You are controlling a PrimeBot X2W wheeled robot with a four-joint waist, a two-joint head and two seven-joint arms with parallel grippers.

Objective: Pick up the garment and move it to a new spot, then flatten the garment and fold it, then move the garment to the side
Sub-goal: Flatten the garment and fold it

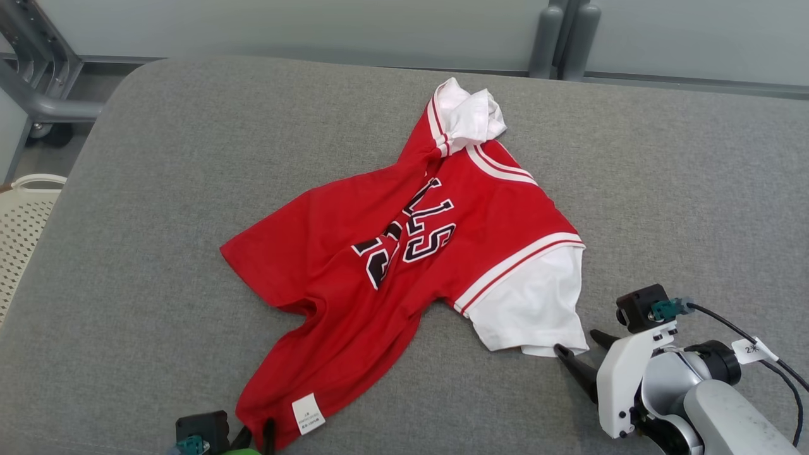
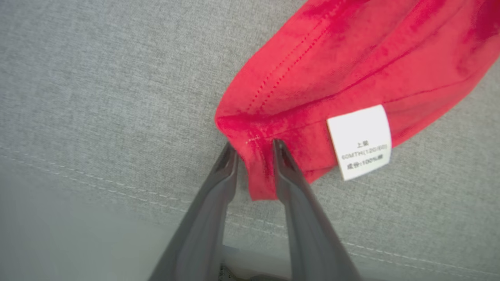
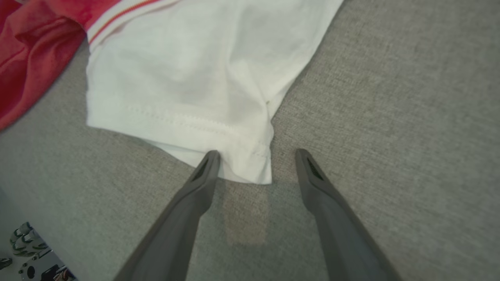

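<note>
Left pincer (image 1: 256, 433) cut off at btm edge; garment (image 1: 303, 253) lettering (image 1: 430, 234) partly hidden in fold.

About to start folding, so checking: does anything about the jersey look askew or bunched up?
Yes. The red jersey lies crumpled: a diagonal fold across its front hides part of the black lettering, the far white sleeve is bunched up, and its hem corner sits gathered inside the left claw.
</note>
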